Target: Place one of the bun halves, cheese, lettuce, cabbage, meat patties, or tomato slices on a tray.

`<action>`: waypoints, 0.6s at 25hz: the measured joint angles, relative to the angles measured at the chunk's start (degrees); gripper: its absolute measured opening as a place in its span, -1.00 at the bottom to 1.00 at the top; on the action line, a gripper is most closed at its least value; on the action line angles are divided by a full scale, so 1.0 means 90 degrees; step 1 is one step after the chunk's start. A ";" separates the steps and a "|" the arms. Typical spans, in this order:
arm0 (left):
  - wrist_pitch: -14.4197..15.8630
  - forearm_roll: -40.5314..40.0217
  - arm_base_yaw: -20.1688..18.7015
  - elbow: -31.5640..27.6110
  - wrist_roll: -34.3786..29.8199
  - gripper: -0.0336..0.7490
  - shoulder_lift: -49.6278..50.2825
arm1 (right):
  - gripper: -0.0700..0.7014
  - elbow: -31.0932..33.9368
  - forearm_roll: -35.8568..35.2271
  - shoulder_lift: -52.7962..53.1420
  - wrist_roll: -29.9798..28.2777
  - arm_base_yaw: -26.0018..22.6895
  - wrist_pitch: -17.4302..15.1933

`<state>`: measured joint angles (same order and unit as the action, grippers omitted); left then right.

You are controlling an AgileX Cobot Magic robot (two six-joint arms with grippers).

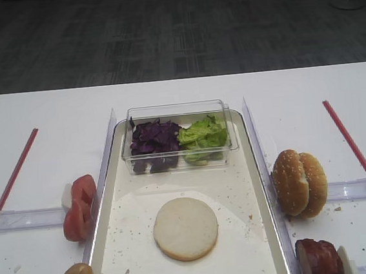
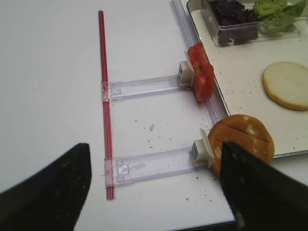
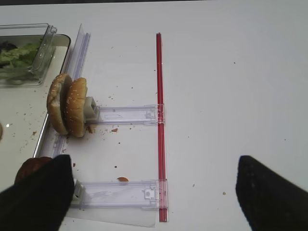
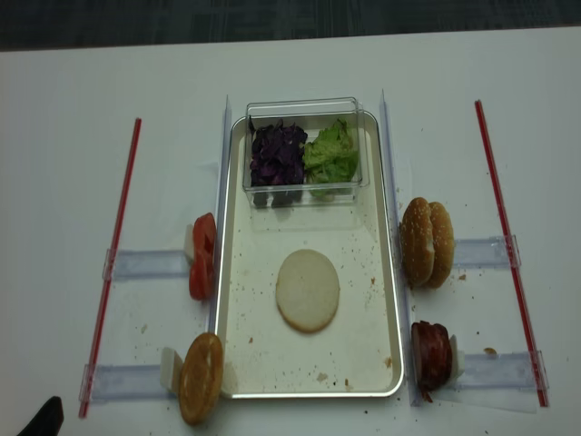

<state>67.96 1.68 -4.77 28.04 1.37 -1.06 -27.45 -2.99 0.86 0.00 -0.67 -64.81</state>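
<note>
While the left gripper (image 2: 154, 187) hangs spread wide with nothing in it, the flat bun half (image 2: 287, 85) lies on the tray (image 2: 240, 86), ahead and right of it (right gripper (image 3: 154, 192) gapes empty too).

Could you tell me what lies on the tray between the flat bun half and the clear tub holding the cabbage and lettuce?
Only bare tray flecked with crumbs lies between the bun half and the tub; both the exterior high and realsense views show it.
</note>
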 joint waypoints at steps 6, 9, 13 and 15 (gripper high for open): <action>0.0000 0.0000 0.0177 0.0000 0.0000 0.39 0.0000 | 0.97 0.0000 0.0000 0.0000 0.0000 0.0000 0.0000; 0.0000 0.0000 0.0300 0.0000 0.0000 0.39 0.0000 | 0.97 0.0000 0.0000 0.0000 0.0000 0.0000 0.0000; 0.0000 0.0000 0.0311 0.0000 0.0000 0.39 0.0000 | 0.97 0.0000 0.0000 0.0000 0.0000 0.0000 0.0000; 0.0000 0.0000 0.0311 0.0000 0.0000 0.39 0.0000 | 0.97 0.0000 0.0000 0.0000 0.0000 0.0000 0.0000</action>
<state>67.96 1.68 -1.97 28.04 1.37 -1.06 -27.45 -2.99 0.86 0.00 -0.67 -64.81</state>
